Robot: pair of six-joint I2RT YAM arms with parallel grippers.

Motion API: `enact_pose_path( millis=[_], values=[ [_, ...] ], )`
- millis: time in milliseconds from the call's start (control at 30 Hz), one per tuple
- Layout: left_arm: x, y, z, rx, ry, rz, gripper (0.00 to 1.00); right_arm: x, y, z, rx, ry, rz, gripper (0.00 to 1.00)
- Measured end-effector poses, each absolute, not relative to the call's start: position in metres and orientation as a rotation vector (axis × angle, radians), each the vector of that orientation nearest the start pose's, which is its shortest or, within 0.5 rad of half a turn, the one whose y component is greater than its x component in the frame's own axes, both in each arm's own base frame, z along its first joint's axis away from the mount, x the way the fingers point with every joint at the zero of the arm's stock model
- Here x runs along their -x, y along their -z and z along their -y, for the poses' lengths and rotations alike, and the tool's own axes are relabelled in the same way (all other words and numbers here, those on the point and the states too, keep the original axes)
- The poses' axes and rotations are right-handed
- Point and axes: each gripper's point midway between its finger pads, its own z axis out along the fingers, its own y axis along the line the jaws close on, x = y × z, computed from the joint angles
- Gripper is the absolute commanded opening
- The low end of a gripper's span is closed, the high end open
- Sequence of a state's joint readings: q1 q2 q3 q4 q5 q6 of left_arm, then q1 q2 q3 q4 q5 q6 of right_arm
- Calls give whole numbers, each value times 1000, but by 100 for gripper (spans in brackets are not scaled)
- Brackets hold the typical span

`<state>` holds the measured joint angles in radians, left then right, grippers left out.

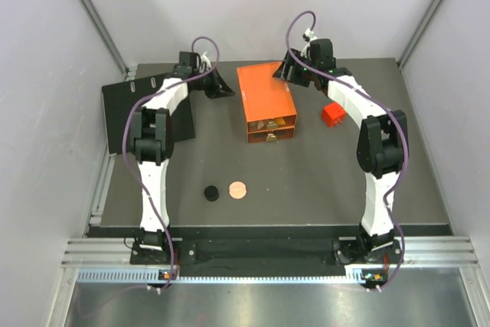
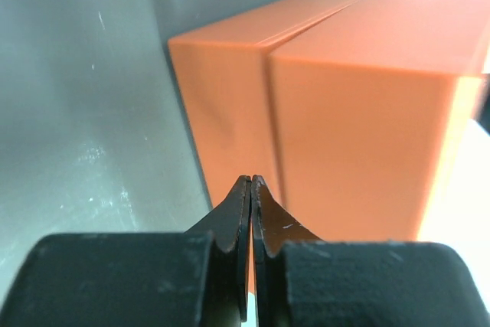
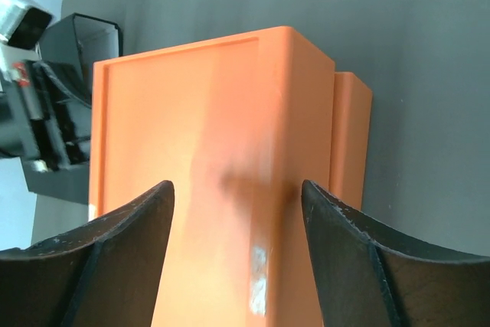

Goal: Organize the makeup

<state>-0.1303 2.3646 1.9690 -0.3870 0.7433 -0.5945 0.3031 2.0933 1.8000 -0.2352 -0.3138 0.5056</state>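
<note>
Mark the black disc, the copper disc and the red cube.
black disc (image 1: 211, 193), top view, centre of its top.
copper disc (image 1: 238, 189), top view, centre of its face.
red cube (image 1: 332, 114), top view, its top face.

A disc (image 1: 211, 193) lies left of another disc (image 1: 238, 189), both before the box (image 1: 264, 97).

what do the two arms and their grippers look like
The left arm and right arm have white links, black joints and a looping purple cable each. The left gripper and right gripper have black tapered fingers with scuffed edges.
</note>
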Motion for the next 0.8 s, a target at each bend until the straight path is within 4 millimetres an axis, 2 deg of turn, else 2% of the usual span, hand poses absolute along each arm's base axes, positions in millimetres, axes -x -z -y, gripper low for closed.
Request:
enact_pose_path(
  millis=[233, 333, 367, 467, 500, 567, 667, 800],
  values=[
    [-548, -150, 198, 149, 1202, -2318, 5, -523, -209, -231, -10, -743, -2129, 68],
    [-547, -166, 197, 133, 1187, -2291, 19, -513, -223, -222, -3, -701, -2110, 68],
    [-547, -171, 196, 130, 1179, -2283, 28, -510, -228, -218, 3, -680, -2103, 68],
    [-544, -183, 195, 120, 1160, -2270, 43, -495, -244, -205, 28, -616, -2092, 68],
    [-543, -187, 194, 120, 1154, -2269, 52, -491, -250, -202, 38, -599, -2084, 68],
    [-539, -192, 193, 123, 1141, -2270, 57, -480, -262, -197, 70, -556, -2069, 68],
    [-534, -195, 193, 124, 1132, -2279, 63, -458, -273, -200, 130, -524, -2062, 68],
    [-529, -193, 195, 129, 1120, -2303, 64, -424, -270, -216, 235, -519, -2088, 68]
  ],
)
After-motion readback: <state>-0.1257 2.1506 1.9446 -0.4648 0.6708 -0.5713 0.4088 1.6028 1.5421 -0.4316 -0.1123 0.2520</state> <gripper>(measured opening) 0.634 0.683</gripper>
